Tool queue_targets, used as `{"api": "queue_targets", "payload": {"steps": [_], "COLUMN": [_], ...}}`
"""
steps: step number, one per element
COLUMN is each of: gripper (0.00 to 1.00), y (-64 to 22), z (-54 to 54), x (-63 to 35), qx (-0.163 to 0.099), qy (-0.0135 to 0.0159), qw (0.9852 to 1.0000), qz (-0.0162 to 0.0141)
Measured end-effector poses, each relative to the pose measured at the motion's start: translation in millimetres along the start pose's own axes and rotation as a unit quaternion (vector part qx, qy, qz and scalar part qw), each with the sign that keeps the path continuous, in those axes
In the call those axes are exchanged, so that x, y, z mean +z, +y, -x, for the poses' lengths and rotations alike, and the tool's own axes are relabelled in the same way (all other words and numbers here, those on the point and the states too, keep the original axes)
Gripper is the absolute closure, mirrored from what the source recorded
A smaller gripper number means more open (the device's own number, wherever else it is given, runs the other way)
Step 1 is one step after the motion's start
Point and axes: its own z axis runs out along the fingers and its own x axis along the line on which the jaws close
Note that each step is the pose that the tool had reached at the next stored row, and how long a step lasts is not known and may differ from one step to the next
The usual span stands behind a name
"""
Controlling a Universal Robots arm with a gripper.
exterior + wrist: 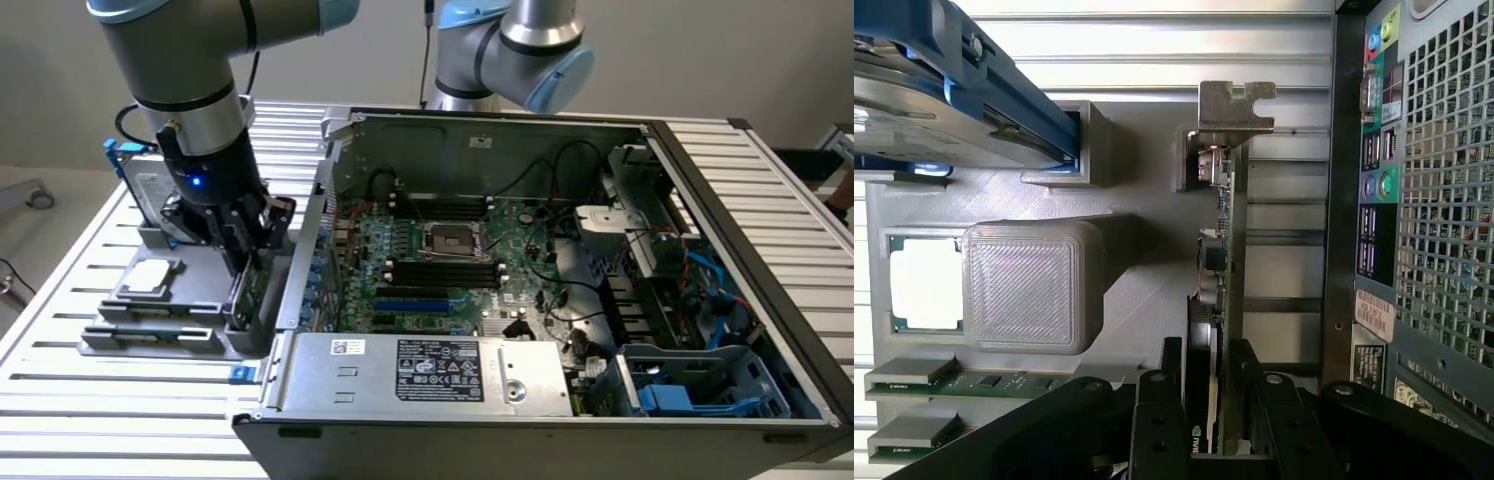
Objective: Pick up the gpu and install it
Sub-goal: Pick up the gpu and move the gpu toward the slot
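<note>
Surface: slatted metal table [94, 400], with a grey parts holder [200, 262] at the exterior view's left and the open computer case [747, 210] beside it.
Card's place: the graphics card [246, 300] stood on edge in the holder's slot, just beside the case's outer wall and not yet lifted.
Direction from me: the card lay straight below my gripper [248, 262]. In the wrist view my gripper [1210, 348] sat astride the graphics card [1222, 260].
Long axis: it ran alongside the case wall [1444, 200]. The silver bracket [1234, 105] was at the end farthest from my gripper, which sat near the opposite end.
Grip: I could not tell whether I was already pressing on the card or standing just clear of its faces.
Neighbours: a hard drive in a blue frame [954, 90], a processor [926, 282] and memory sticks [914, 378] sat well apart from the card.
Hidden: the card's lower edge was sunk in the holder, and its near end was covered by my gripper.
</note>
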Motion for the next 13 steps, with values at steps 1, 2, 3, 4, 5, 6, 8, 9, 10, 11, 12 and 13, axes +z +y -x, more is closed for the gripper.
{"api": "queue_targets", "payload": {"steps": [1,2,3,4,5,6,8,9,10,11,12,13], "gripper": [0.67,0.69,0.74,0.74,0.74,0.74,0.74,0.74,0.74,0.74,0.74,0.74], "y": [0.0,0.0,0.0,0.0,0.0,0.0,0.0,0.0,0.0,0.0,0.0,0.0], "z": [0.0,0.0,0.0,0.0,0.0,0.0,0.0,0.0,0.0,0.0,0.0,0.0], "x": [0.0,0.0,0.0,0.0,0.0,0.0,0.0,0.0,0.0,0.0,0.0,0.0], "qx": [0.0,0.0,0.0,0.0,0.0,0.0,0.0,0.0,0.0,0.0,0.0,0.0], "qy": [0.0,0.0,0.0,0.0,0.0,0.0,0.0,0.0,0.0,0.0,0.0,0.0], "qw": [1.0,1.0,1.0,1.0,1.0,1.0,1.0,1.0,1.0,1.0,1.0,1.0], "qz": [0.0,-0.0001,0.0,0.0,0.0,0.0,0.0,0.0,0.0,0.0,0.0,0.0]}}
